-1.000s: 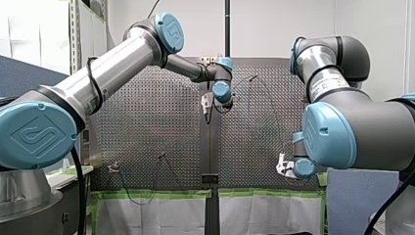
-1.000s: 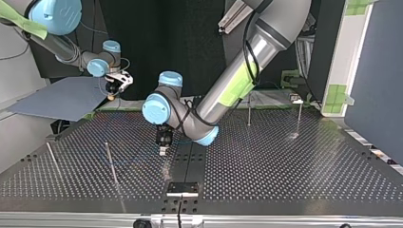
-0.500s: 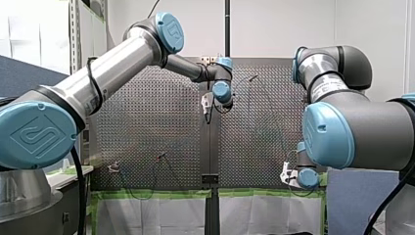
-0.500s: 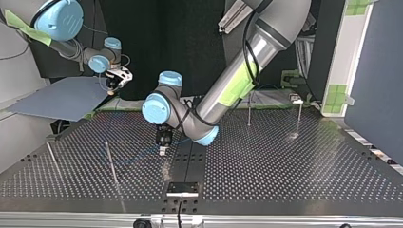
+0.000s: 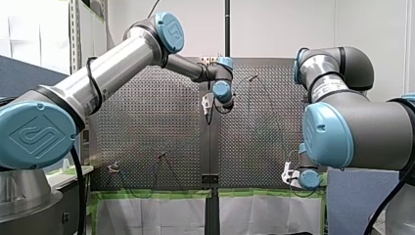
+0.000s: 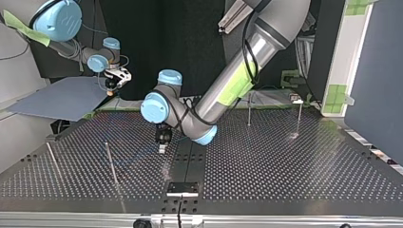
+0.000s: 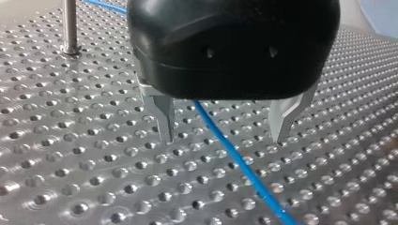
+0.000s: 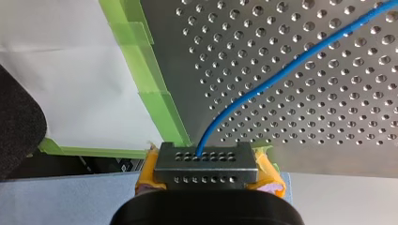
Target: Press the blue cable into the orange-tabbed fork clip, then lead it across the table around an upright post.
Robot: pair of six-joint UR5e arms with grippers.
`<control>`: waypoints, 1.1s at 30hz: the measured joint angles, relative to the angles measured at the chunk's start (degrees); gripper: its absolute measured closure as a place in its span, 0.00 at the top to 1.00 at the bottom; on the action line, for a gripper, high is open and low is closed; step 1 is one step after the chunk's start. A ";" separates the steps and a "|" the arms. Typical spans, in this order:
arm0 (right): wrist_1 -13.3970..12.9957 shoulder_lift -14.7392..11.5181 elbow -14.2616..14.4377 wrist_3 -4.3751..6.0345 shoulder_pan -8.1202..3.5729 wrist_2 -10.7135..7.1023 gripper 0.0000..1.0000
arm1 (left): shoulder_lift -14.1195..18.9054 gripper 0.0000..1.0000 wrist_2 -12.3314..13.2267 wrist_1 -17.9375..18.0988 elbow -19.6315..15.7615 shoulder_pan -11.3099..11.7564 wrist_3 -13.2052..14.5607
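My left gripper [image 7: 223, 138] hung released, its fingers [image 7: 165, 115] astride the blue cable [image 7: 244, 166] (touching neither); my right gripper [image 8: 206, 164] clenched the cable by the tabletop's [image 8: 305, 93] green-taped edge.

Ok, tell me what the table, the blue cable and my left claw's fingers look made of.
The table: metal plate, likely aluminium, brushed, glinting around its dimpled holes.
The blue cable: smooth, slightly glossy plastic sheath, apparently; it curves freely.
The fingers of my left claw: bare grey metal, matte, sharp-edged.
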 joint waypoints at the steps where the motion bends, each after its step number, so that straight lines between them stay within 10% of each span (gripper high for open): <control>1: 0.00 0.01 0.00 0.01 -0.02 -0.03 0.00 | 0.00 1.00 0.04 -0.44 -0.01 0.01 -0.44; 15: -0.01 0.02 0.02 0.67 -0.06 -1.07 0.00 | 0.23 1.00 3.00 -4.85 -0.45 -0.01 -8.19; 33: 0.05 0.12 0.01 0.75 0.12 -1.35 0.00 | 6.61 1.00 9.15 2.04 -9.93 1.37 -16.23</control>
